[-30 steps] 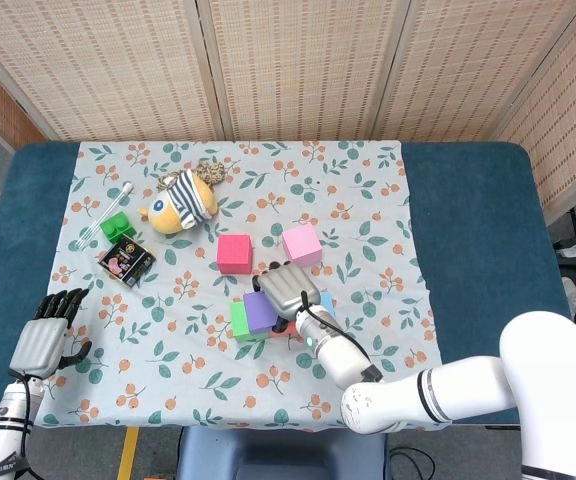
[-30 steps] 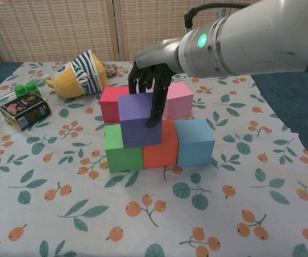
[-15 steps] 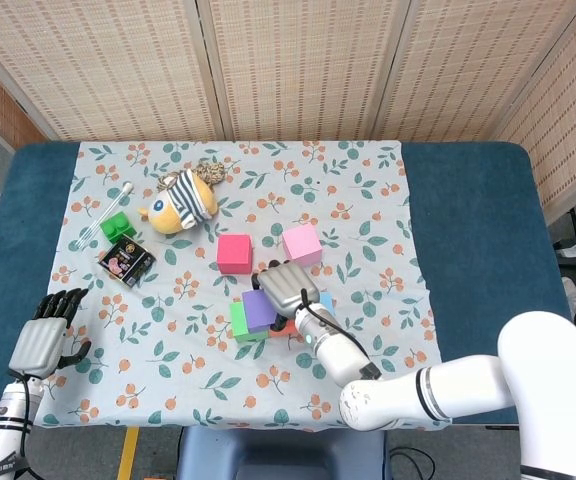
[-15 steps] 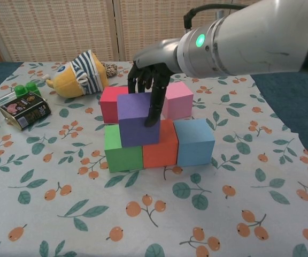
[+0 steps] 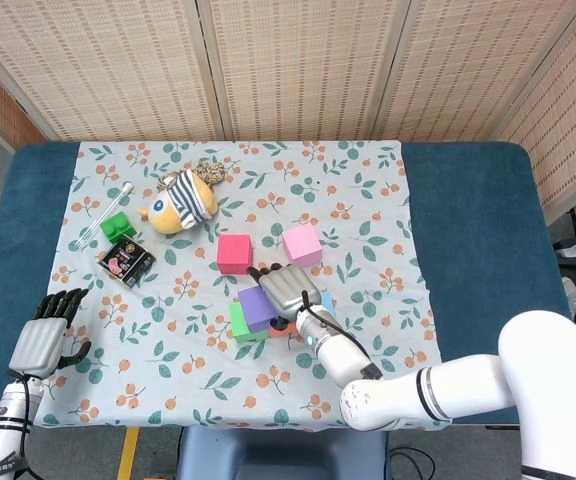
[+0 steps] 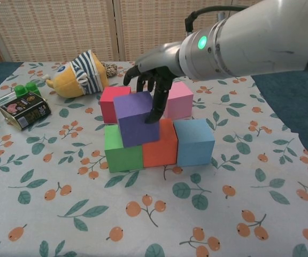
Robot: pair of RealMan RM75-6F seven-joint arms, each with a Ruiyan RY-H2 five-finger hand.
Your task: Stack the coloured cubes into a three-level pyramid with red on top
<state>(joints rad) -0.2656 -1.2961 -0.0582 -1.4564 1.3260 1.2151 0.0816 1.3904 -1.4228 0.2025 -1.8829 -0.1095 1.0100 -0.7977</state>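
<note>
In the chest view a green cube (image 6: 123,151), an orange cube (image 6: 162,147) and a blue cube (image 6: 194,140) stand in a row. A purple cube (image 6: 137,119) lies on the green and orange ones, turned askew. My right hand (image 6: 153,80) hovers over it with fingers apart, and one fingertip (image 6: 155,113) touches its front face. Behind the row lie the red cube (image 6: 111,101) and a pink cube (image 6: 179,99). From the head view, the right hand (image 5: 286,288) covers part of the purple cube (image 5: 256,308). My left hand (image 5: 43,340) rests empty at the table's near left edge.
A striped plush toy (image 6: 82,74) lies at the back left. A black packet (image 6: 24,110), small green bricks (image 6: 27,88) and a thin white stick (image 5: 106,205) sit left of it. The floral cloth (image 6: 143,214) spreads in front of the cubes.
The purple cube has turned askew on the bottom row. The right hand's fingers have lifted off its back and spread, leaving one fingertip on its front face. The left hand has not moved.
</note>
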